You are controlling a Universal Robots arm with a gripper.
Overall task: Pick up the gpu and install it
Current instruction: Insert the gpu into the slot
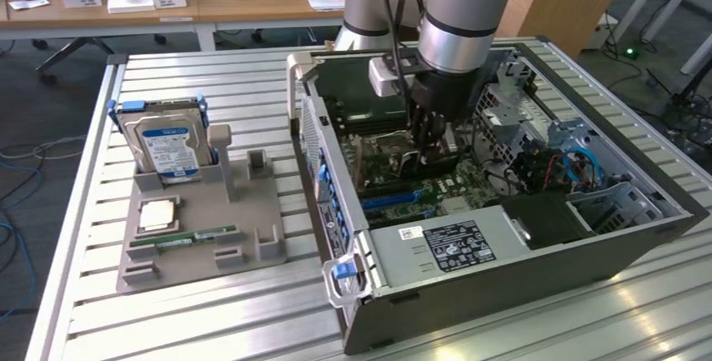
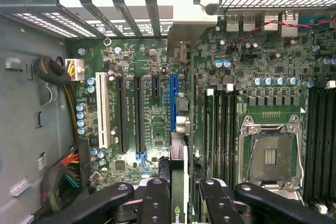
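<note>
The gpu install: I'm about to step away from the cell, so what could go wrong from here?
1. The gpu, clamped in the end effector, hangs edge-on near the blue slot; slightly off, its edge could land on the motherboard instead.
2. The black memory slots lie close alongside; sideways drift might knock them.
3. The arm reaches deep into the open case, so it could clip a wall.

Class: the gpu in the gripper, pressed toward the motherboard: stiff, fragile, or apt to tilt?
Probably stiff: the gpu juts straight out without sagging. Likely apt to tilt, since the gripper pinches it at one edge.
</note>
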